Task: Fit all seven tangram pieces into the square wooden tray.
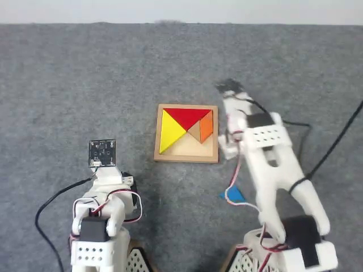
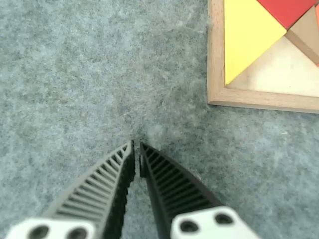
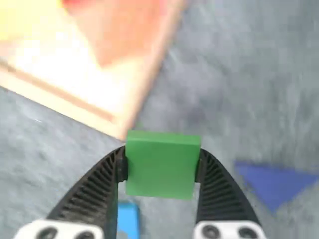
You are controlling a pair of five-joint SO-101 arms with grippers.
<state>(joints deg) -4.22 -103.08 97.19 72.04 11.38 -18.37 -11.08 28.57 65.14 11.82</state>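
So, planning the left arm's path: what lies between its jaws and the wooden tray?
Only bare grey mat; the left wrist view shows it running from the shut left jaws to the corner of the tray.

Tray [image 1: 190, 149] sits mid-table [image 1: 85, 73], ahead of and between the two arms. In it lie one large triangle [image 1: 186, 117] along the far edge, a second large triangle [image 1: 169, 135] along the left edge, a small triangle [image 1: 195, 134] at centre and a parallelogram [image 1: 206, 127] just beside it at the right edge. Square piece [image 3: 160, 164] sits between the right gripper's [image 3: 162, 157] fingers, just off a tray corner. A loose triangle [image 1: 233, 195] lies on the table right of and nearer than the tray, and the left gripper [image 2: 136, 147] hangs off the tray's near-left corner.
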